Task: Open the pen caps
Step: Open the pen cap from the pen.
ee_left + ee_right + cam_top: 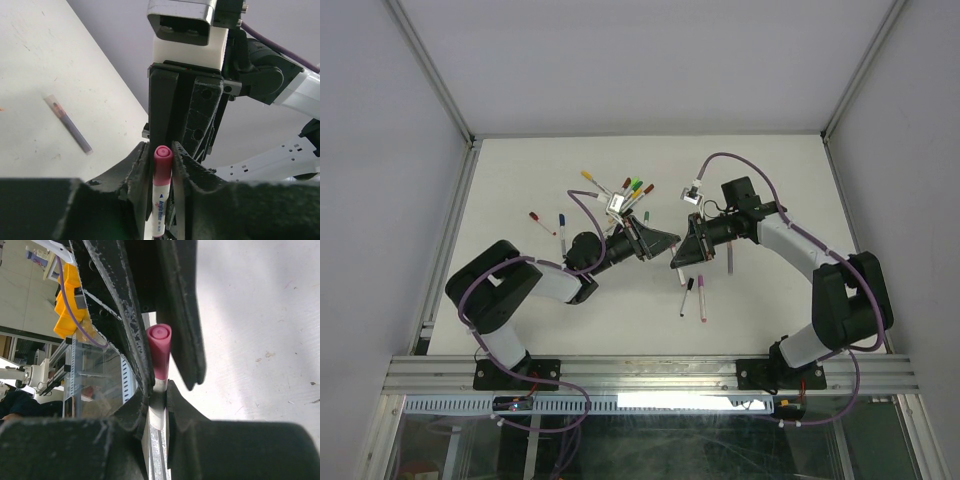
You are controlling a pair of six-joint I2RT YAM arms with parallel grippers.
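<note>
While capped, pen (160, 365) pinched (right hand (160, 397)).

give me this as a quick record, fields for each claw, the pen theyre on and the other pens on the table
left claw: fingers flank the pink pen; firm grip unclear
right claw: shut on the same pen's pale barrel
pink cap: looks seated on the barrel, between the left claw's fingers
bunch of pens: on the table behind the claws
pair of pens: lying apart to the left
loose pens: a few in front of the claws
</note>
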